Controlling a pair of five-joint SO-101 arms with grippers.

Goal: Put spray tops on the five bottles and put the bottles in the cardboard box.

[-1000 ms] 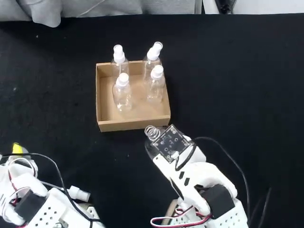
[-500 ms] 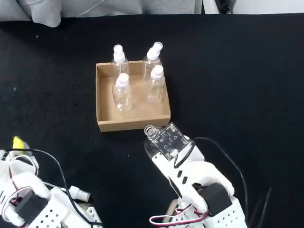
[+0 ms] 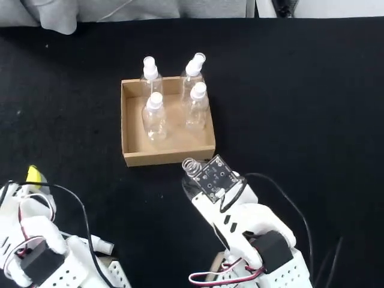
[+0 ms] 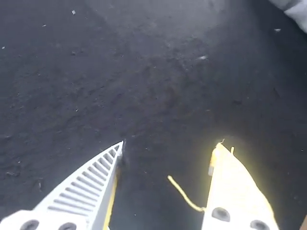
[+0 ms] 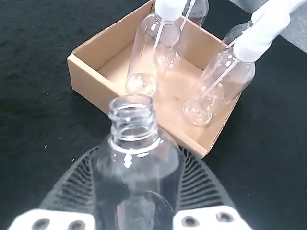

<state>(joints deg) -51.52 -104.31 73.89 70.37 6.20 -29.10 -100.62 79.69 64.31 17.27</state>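
Closest, the right end effector (image 5: pixel 139 165) clamps the fifth bottle (image 5: pixel 132 117), its neck uncapped; the left end effector (image 4: pixel 170 145) gapes wide above the black counter (image 3: pixel 300 90). Beyond, the cardboard box (image 3: pixel 168 157) holds four topped bottles (image 3: pixel 155 117). Boxing this one now would leave it topless, and a careless descent could topple those neighbours.

Table (image 3: pixel 312 90): covered in matt black cloth, flat, lightly textured; pale lint specks (image 4: pixel 202 57) scattered over it, clearest in the left wrist view; grey fabric (image 3: pixel 60 15) bunched along the far edge, thickest toward the far left corner, overlapping the cloth's border; white surface (image 3: pixel 336 7) behind the far right corner; dark object (image 3: pixel 285 7) just beside it, not identifiable.
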